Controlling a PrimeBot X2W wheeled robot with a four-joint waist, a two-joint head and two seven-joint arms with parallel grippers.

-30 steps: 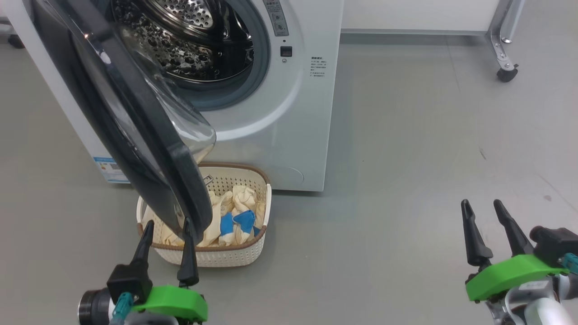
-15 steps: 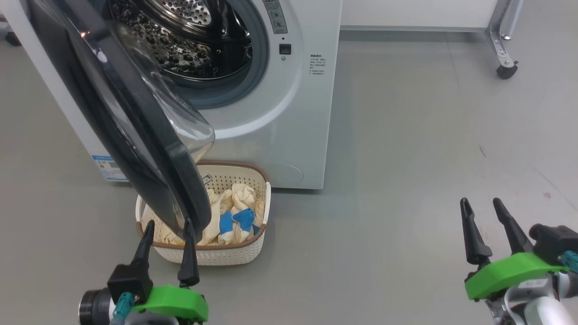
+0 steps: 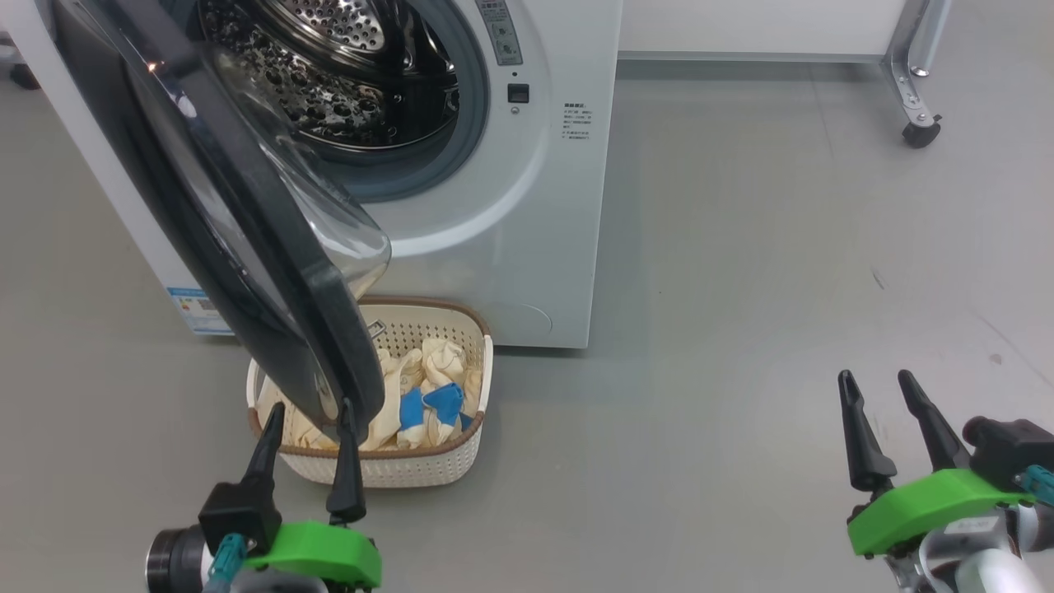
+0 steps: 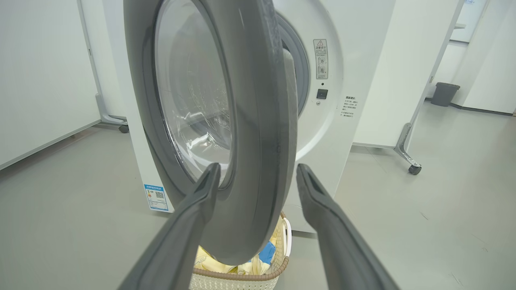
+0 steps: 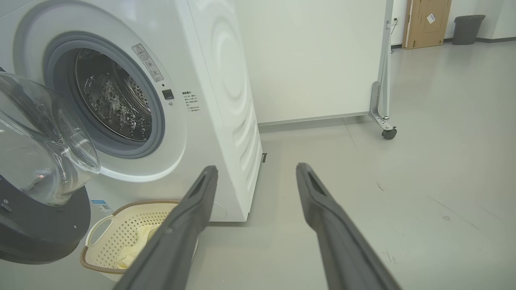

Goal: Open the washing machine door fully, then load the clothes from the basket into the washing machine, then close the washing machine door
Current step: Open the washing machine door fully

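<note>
At the lower left of the head view, our left gripper point(image 3: 310, 405) stands with its fingers spread wide and nothing between them. Its tips sit just under the lowest edge of the washing machine door point(image 3: 329, 329), which hangs half open over the basket point(image 3: 412, 469). The clothes point(image 3: 428, 387) lie in that basket, on the floor against the front of the washing machine point(image 3: 527, 247). Our right gripper point(image 3: 874, 377) is at the lower right, equally wide and empty, well apart from all of them over bare floor.

Through the left wrist view, we look edge-on at the door point(image 4: 258, 100). Its black rim shows in the gap of the left gripper point(image 4: 258, 167); we cannot tell whether either finger touches it. The basket point(image 4: 242, 278) and clothes point(image 4: 209, 257) show just below the rim.

Through the right wrist view, the right gripper point(image 5: 256, 167) points past the washing machine point(image 5: 225, 80), its jaws wide and holding nothing. The door point(image 5: 40, 225), basket point(image 5: 121, 233) and clothes point(image 5: 141, 237) lie to its left.
</note>
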